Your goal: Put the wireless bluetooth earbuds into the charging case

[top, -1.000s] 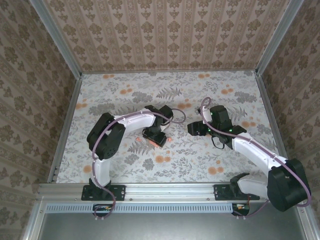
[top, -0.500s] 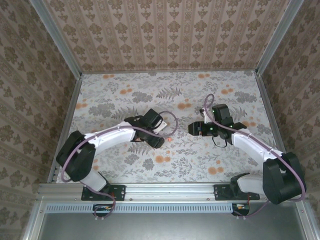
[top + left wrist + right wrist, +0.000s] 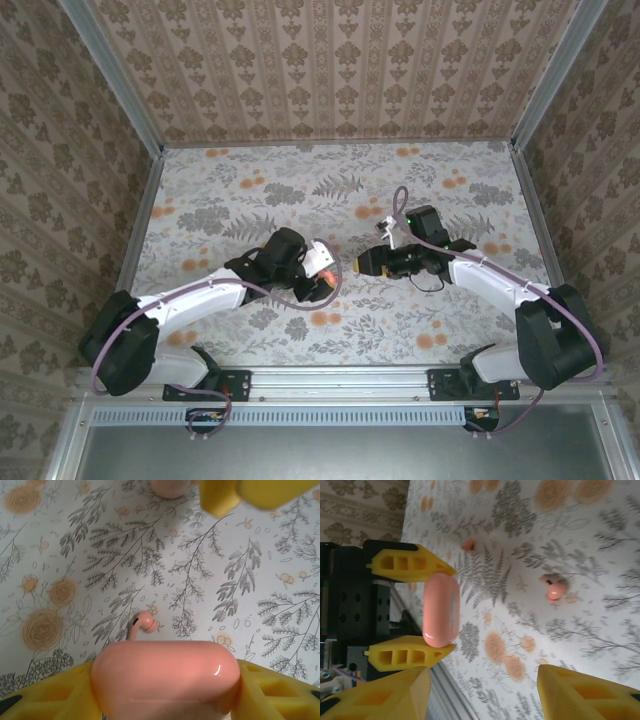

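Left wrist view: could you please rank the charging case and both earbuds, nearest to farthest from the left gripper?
1. Charging case, between its fingers.
2. Near earbud, just beyond the case.
3. Far earbud, at the top edge.

Damask-papered walls [image 3: 330, 70] around floral tablecloth [image 3: 250, 180]

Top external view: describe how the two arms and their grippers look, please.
Both the left arm and the right arm have white links between bulky black joints, and each has a mauve cable looped alongside. The left gripper and the right gripper carry bright yellow wedge-shaped fingers with rectangular hollow cut-outs, mounted on black bodies.
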Controlling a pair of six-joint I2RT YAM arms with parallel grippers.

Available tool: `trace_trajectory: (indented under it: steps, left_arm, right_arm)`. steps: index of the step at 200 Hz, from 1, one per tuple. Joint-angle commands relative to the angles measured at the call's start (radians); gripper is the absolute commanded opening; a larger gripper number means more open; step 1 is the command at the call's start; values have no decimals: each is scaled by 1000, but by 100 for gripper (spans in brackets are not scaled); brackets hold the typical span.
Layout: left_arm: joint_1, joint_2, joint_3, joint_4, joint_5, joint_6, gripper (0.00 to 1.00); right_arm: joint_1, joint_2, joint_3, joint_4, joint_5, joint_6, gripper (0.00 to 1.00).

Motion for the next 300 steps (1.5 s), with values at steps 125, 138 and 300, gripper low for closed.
trace_trajectory:
  steps: [125, 138, 300]
  left_arm:
    - [-33, -72, -31, 79, 8, 81, 48]
    - [-33, -72, -30, 80, 9, 80, 48]
    - [-29, -74, -17, 79, -23, 54, 77]
  right_arm:
    - [128, 137, 92, 163, -124, 139, 54]
    - [134, 141, 94, 163, -133, 139, 53]
    - [159, 112, 145, 23, -59, -29, 27]
